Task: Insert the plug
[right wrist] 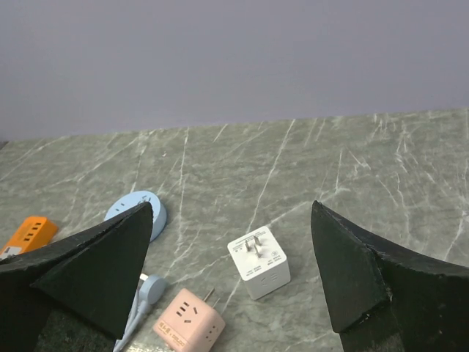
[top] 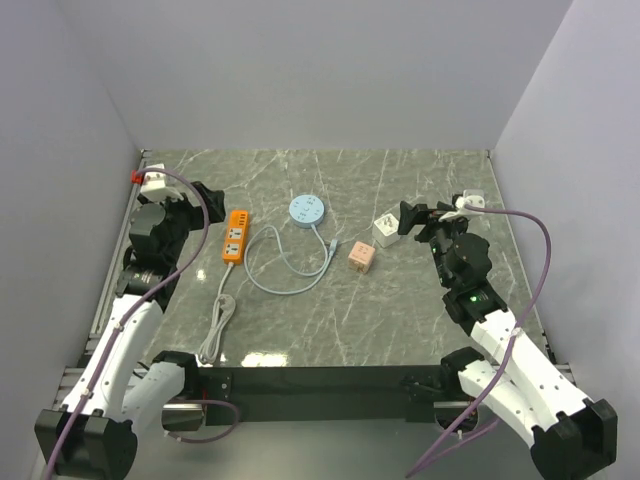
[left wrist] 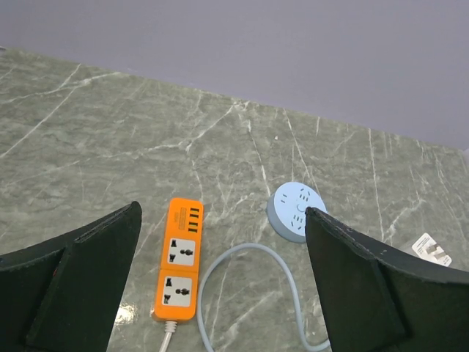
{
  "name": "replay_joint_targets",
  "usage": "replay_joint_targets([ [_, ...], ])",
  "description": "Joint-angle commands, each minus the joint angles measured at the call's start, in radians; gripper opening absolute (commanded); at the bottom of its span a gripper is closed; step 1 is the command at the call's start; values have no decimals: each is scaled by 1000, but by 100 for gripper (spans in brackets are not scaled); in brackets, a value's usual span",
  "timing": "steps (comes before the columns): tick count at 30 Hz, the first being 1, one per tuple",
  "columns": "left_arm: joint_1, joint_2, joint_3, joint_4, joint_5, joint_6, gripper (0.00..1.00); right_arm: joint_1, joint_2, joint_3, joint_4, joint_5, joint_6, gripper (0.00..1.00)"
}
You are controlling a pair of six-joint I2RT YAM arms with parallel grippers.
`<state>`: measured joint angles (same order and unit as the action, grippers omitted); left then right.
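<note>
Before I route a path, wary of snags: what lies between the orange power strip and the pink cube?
Only the pale-blue cable loop; the top view shows it.

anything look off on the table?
Nothing damaged or spilled. The white adapter sits prongs-up, the pink cube lies skewed beside it, and the blue cable sprawls in a loose loop next to the orange strip, whose sockets are empty.

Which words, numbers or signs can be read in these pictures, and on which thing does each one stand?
No text can be read here.
white adapter: small grey print around its prongs, too small to read.
orange power strip: no print that I can make out.
blue round socket: no print visible.
pink cube socket: small print on one side, too small to read.
</note>
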<state>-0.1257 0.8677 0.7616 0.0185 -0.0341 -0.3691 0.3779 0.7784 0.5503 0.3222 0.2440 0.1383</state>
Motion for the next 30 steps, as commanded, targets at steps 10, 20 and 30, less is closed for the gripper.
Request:
replay_joint_targets([
  [10, 3, -41, -2, 63, -3, -13, 99, -54, 59, 36, 3, -69, 35, 94],
  [20, 3, 80, 16, 227, 76, -31, 99, -106, 373, 204, -121, -147, 27, 94],
  [30, 3, 51, -22, 224, 106, -16, 99, -112, 666, 402, -259, -143, -26, 93],
])
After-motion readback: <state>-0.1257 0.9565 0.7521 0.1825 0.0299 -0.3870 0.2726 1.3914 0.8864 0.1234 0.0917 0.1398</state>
